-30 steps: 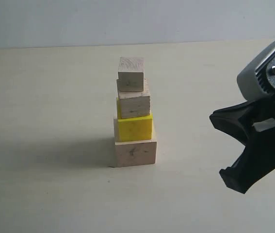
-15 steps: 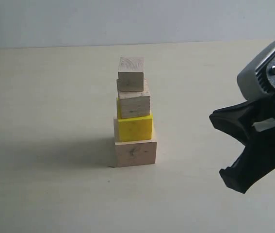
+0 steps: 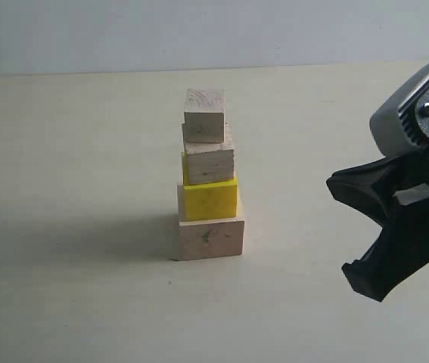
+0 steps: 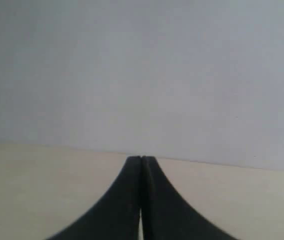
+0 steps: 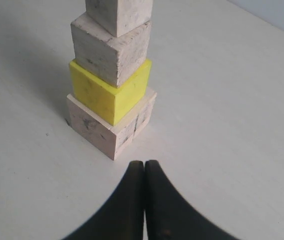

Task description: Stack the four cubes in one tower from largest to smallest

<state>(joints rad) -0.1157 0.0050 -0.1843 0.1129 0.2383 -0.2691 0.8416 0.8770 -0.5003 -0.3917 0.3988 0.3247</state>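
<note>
four-cube tower (image 3: 209,178) standing on the surface (image 3: 63,302), largest pale cube (image 3: 211,238) lowest, yellow cube (image 3: 210,200), smaller pale cube (image 3: 209,161), tiniest cube (image 3: 203,116) topmost, upper layers twisted. right fingers (image 5: 126,210) pressed shut, empty, near its right; left fingers (image 4: 126,200) shut, elsewhere. could topple if nudged leftward; bare room rightward and nearer for backing off
</note>
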